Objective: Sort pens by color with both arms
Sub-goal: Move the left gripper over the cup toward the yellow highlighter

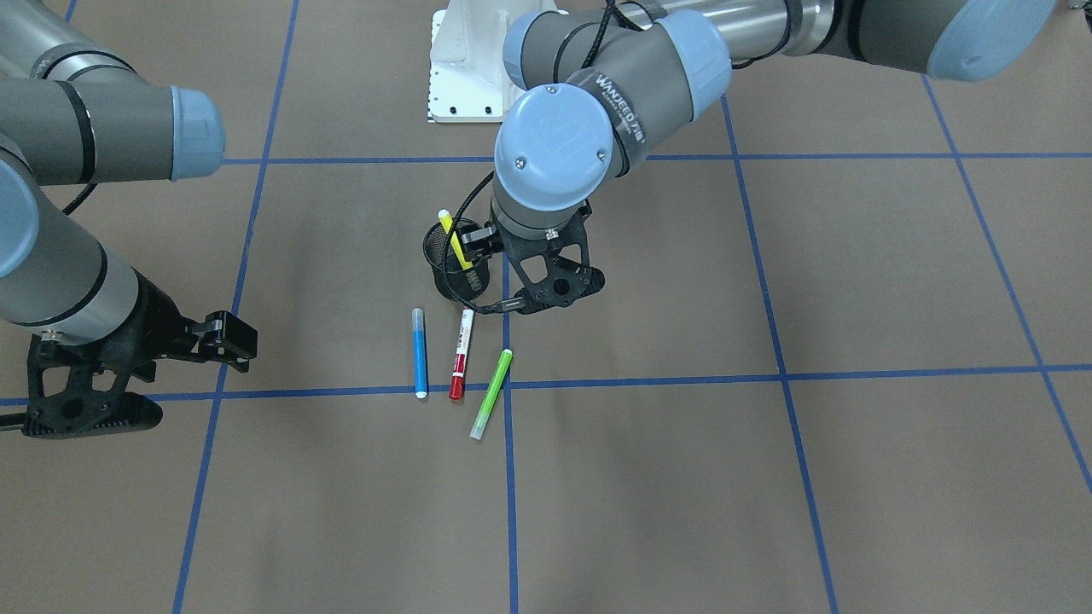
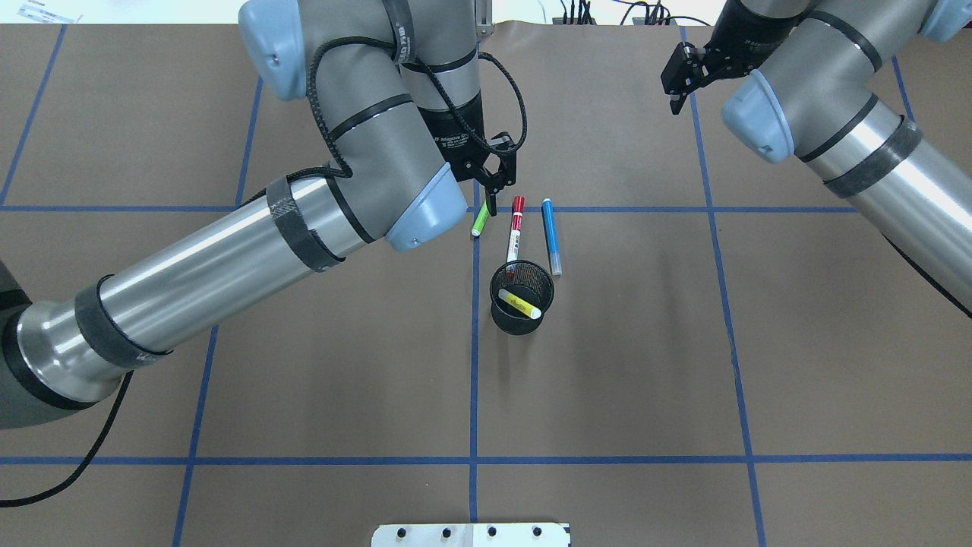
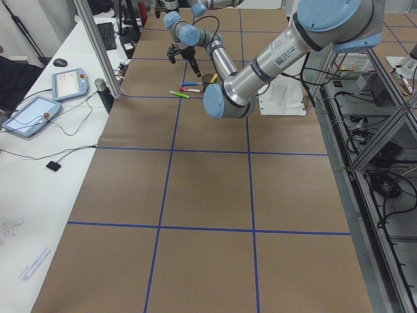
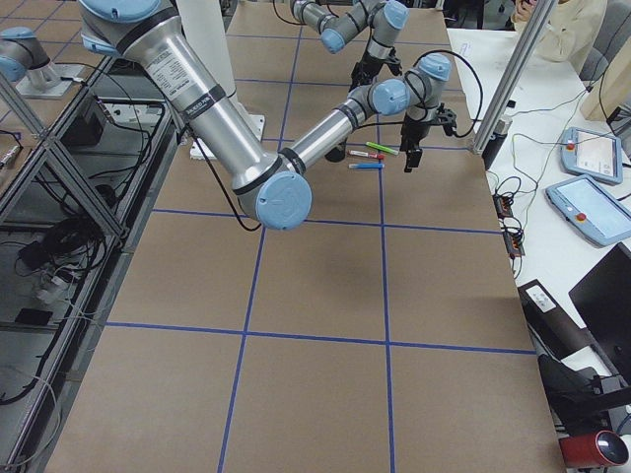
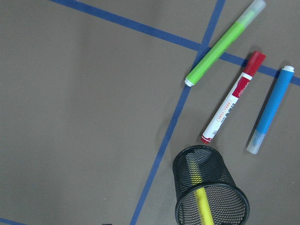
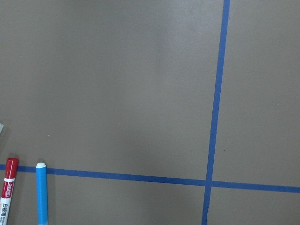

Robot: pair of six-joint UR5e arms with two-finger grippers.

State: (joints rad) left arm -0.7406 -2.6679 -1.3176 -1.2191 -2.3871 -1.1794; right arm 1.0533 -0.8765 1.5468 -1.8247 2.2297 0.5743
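Observation:
The blue pen [image 1: 419, 354], the red-capped pen [image 1: 461, 354] and the lime green pen [image 1: 492, 394] lie side by side on the brown table, next to the black mesh cup [image 1: 444, 277]. The yellow pen [image 2: 519, 304] stands slanted inside the cup [image 2: 524, 325]. My left gripper [image 2: 500, 194] hovers above the table beside the cup. It looks open and holds nothing. Its wrist view shows the green pen [image 5: 225, 44], the red-capped pen [image 5: 232, 98], the blue pen [image 5: 272, 110] and the yellow pen [image 5: 202, 201]. My right gripper [image 2: 678, 95] looks open and empty, well off to the right of the pens.
Blue tape lines [image 2: 474, 380] divide the table into squares. The white pedestal base [image 1: 461, 68] stands at the robot's side. The left arm's long forearm [image 2: 228, 258] crosses the left half of the table. Teach pendants [image 3: 68, 81] lie on the white side bench.

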